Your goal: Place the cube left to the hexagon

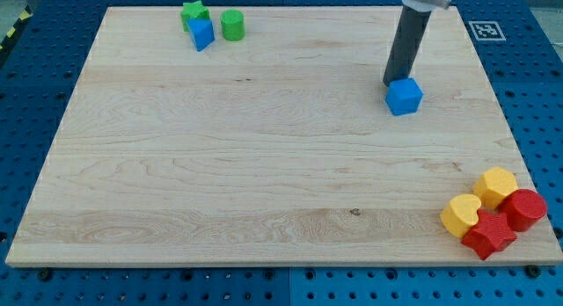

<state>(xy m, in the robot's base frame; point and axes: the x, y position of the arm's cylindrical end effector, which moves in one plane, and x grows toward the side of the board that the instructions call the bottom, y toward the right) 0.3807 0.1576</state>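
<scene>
A blue cube lies on the wooden board at the view's upper right. My tip stands right behind the cube's upper left edge, touching or nearly touching it. A yellow hexagon lies at the view's lower right, far below and to the right of the cube.
Next to the hexagon are a yellow heart-like block, a red star and a red round block. At the view's top left are a green star, a blue block and a green cylinder.
</scene>
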